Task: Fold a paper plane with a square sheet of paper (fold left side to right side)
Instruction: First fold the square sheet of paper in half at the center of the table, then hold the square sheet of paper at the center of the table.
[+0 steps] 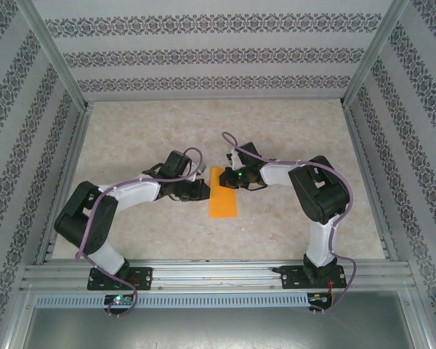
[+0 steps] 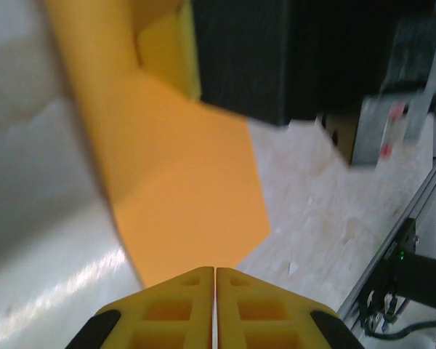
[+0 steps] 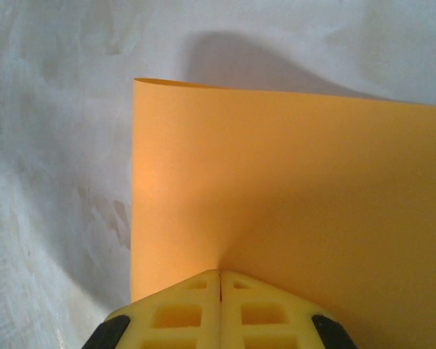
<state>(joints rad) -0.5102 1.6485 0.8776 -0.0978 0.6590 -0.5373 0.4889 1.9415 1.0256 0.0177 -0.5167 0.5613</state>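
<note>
- My left gripper [image 2: 215, 270]: jaws slightly open at the paper [image 2: 182, 182] edge.
- My right gripper [image 3: 220, 273]: clamped on the paper.
- Its black body overhangs the paper's far end, above the table [image 1: 298, 138].

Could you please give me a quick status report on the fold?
Right gripper shut on the square sheet of paper, folded narrow, top layer bowed. Left gripper slightly open, tips at its edge. No obstruction seen.

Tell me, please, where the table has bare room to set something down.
Free: the far table between paper and back wall; the near strip between paper and rail. Crowded: mid-table, where left pincer and right pincer meet at the paper.
</note>
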